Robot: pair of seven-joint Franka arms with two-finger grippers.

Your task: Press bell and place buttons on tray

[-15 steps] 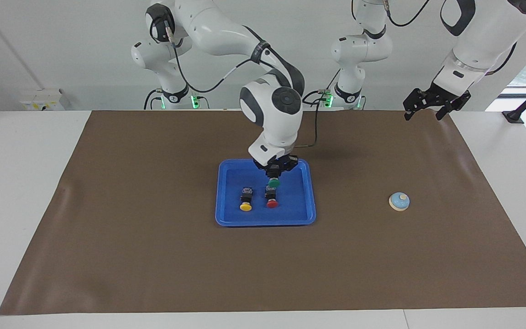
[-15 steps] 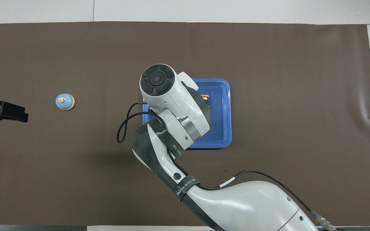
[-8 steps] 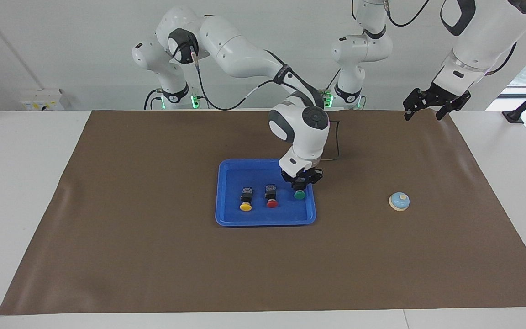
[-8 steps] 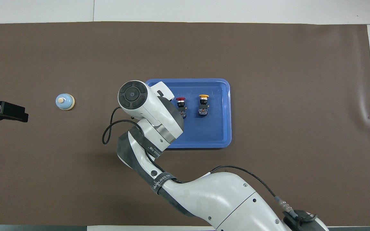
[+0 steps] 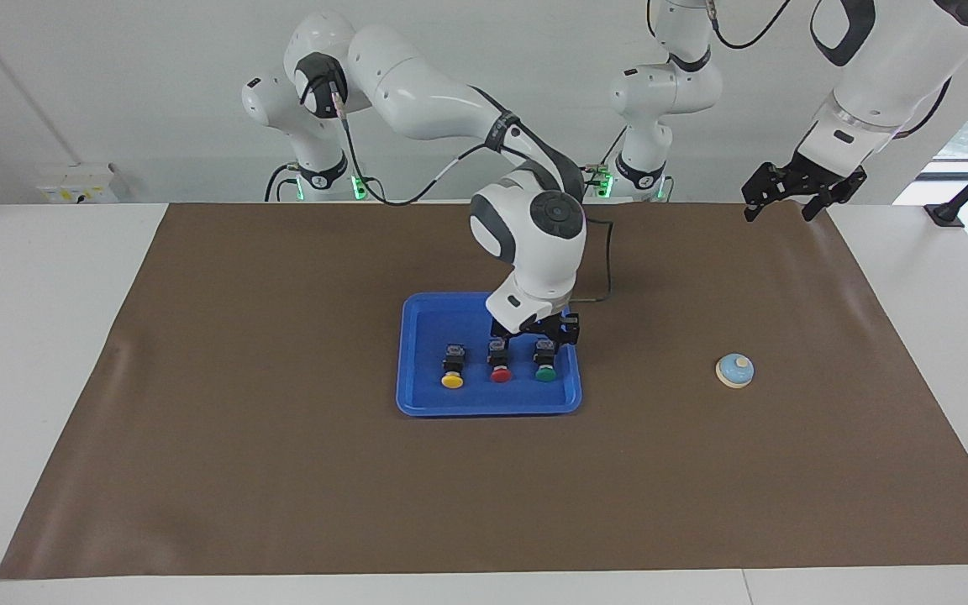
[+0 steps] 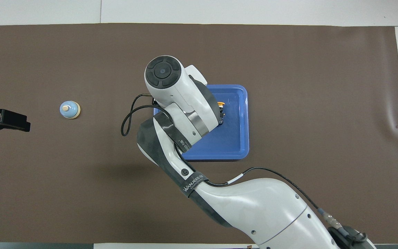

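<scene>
- Our right gripper [image 5: 546, 329], fingers apart, hangs just above the green button [image 5: 545, 370] in the blue tray [image 5: 417, 403].
- The bell [image 5: 734, 370] sits toward our left arm's end; the left gripper [image 5: 791, 197], fingers apart, is nearer it.

Right gripper [image 5: 534, 329] open, lowered; left gripper [image 5: 795, 195] open, raised.

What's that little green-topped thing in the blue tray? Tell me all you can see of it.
The green button is a small push-button switch: a black boxy body with a round green mushroom cap, plastic by its look. It lies on its side in the tray, cap pointing away from the robots, beside the red button. The right gripper hangs open just above it, not gripping.
</scene>
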